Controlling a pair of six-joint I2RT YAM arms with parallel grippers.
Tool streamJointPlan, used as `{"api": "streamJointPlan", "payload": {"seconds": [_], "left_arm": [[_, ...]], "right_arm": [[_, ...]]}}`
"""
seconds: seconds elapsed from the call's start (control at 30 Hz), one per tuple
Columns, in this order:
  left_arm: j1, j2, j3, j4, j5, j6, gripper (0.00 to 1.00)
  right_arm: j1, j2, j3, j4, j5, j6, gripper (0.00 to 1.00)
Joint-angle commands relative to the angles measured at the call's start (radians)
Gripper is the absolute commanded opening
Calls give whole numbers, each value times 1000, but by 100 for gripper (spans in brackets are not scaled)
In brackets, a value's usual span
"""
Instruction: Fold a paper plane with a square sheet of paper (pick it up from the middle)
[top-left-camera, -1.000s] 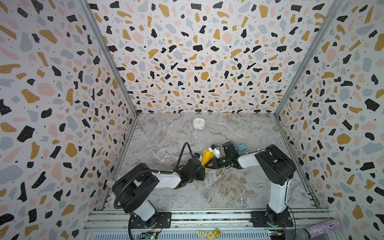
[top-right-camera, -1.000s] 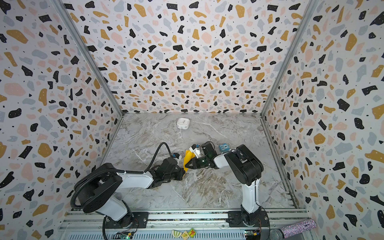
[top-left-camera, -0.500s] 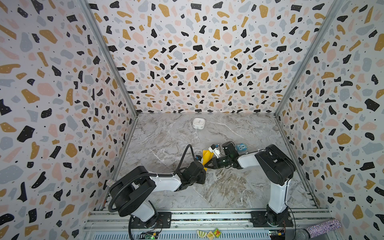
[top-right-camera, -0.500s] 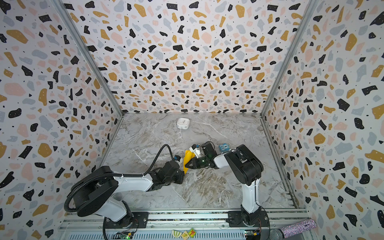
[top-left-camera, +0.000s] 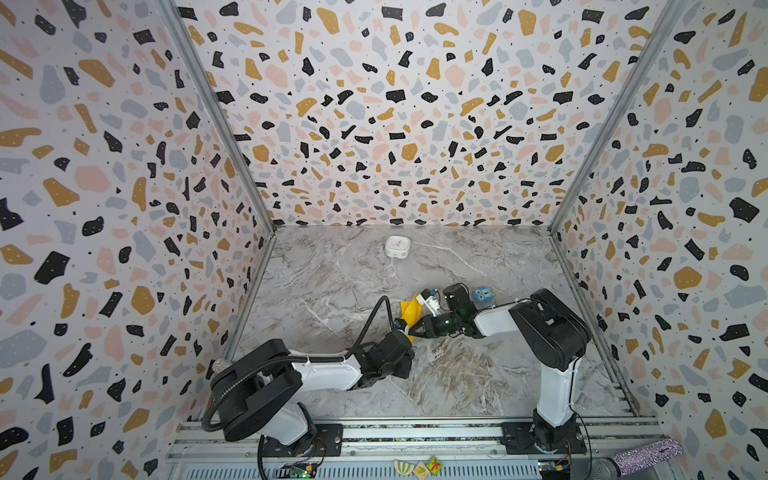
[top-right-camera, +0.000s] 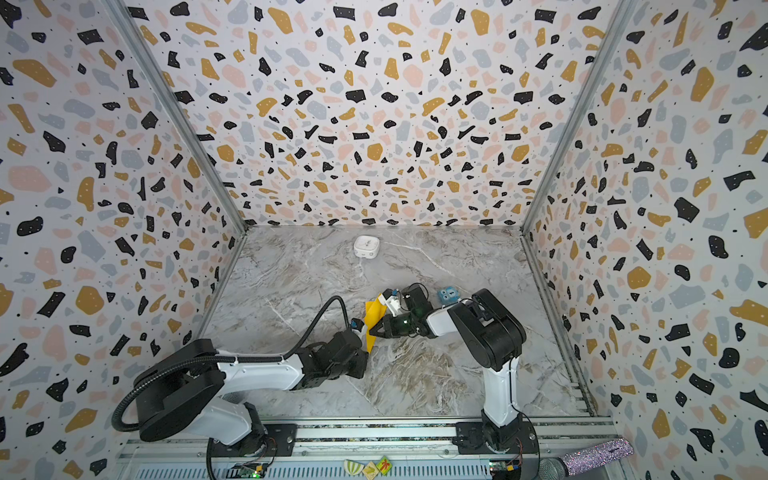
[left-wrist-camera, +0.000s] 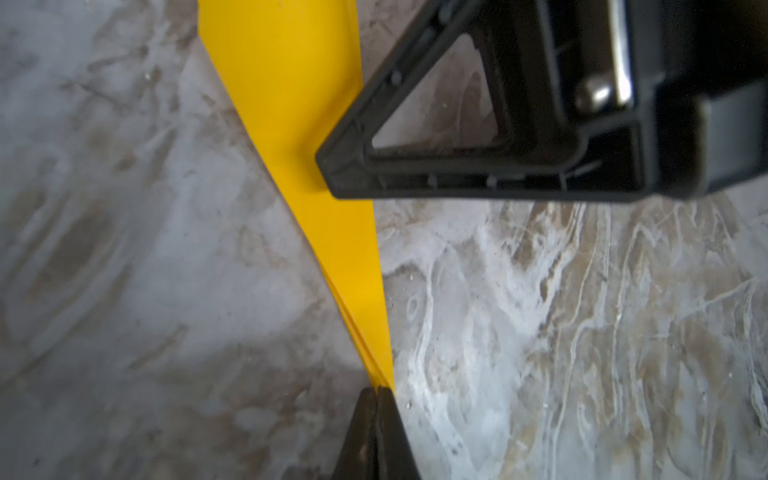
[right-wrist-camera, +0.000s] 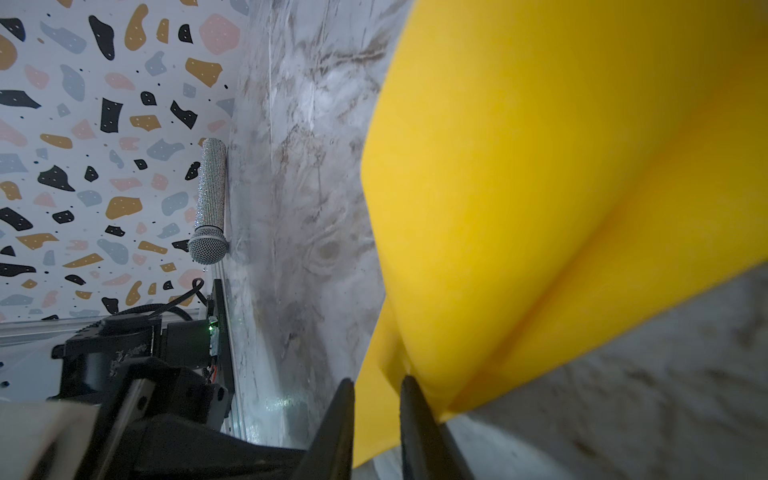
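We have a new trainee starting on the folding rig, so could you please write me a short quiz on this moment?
1. Which claw pinches the narrow tip of the yellow paper?
2. True or false: the white box lies between the two claws.
3. The paper is: A lying flat, untouched; B held between both claws; C inside the box.
Key: 1 the left claw; 2 false, it stands far back, clear of both; 3 B, the right claw holds its wider part.

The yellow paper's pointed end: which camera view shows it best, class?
The left wrist view: the yellow paper narrows to a tip pinched in the shut left gripper. The right wrist view shows only its broad folds; both top views show it small.
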Motion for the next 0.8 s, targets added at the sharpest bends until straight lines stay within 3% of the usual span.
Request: {"api": "streamJointPlan", "payload": {"seconds": [0.0,0.27,0.5,0.77], "left_arm": [[-7,-50,-20,-102,29,13,0],[49,-128,-8,14,48,-19,3],[100,-12,42,141,168,-19,1],[105,91,89,132,146,9,0]], "right_arm": [[-14,10,-46,-97,141,26,23],[38,-62,-114,-11,184,201,21],[51,-88,-132,50,163,285,21],[43,-89,-138,74,145,299,20]]}}
